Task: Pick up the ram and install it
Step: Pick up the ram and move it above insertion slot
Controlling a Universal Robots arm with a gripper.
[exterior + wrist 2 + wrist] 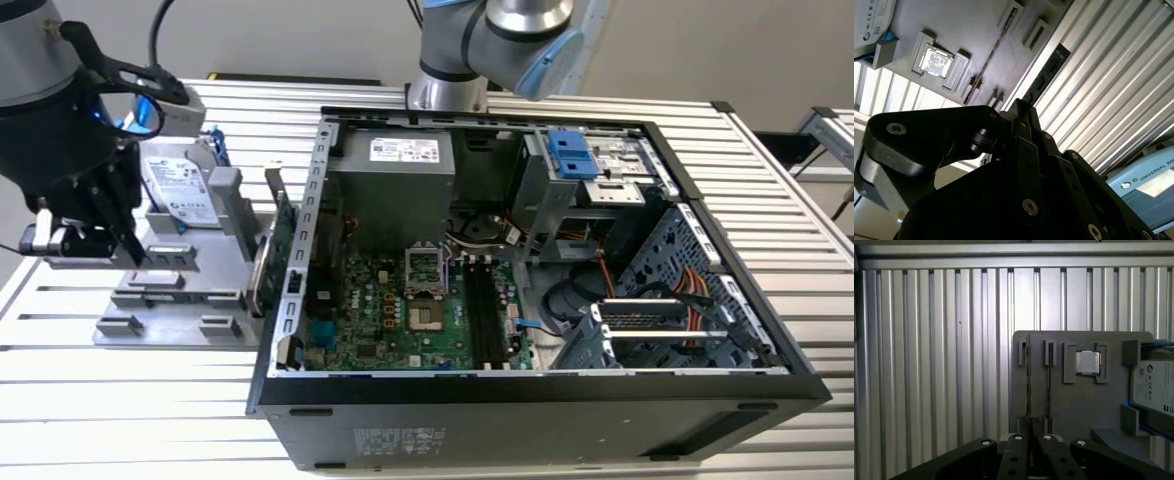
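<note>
Your tool [1021, 107] was clenched on ram [1046, 75] at gray fixture [174, 300], 9 o'clock from case [534, 400] in exterior view. Pickup looked underway; memory slots [483, 310] unfilled, install not done.

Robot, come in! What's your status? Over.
Status: claw shut on the ram, at the gray holder. Hard drive alongside, not touching it. Over.

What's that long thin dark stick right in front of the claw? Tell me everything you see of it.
It is the memory stick: a long, narrow, dark board. It stands on its long edge, in line with a slot of the grey holder, its middle at the tip of the claw. It is gripped.
</note>
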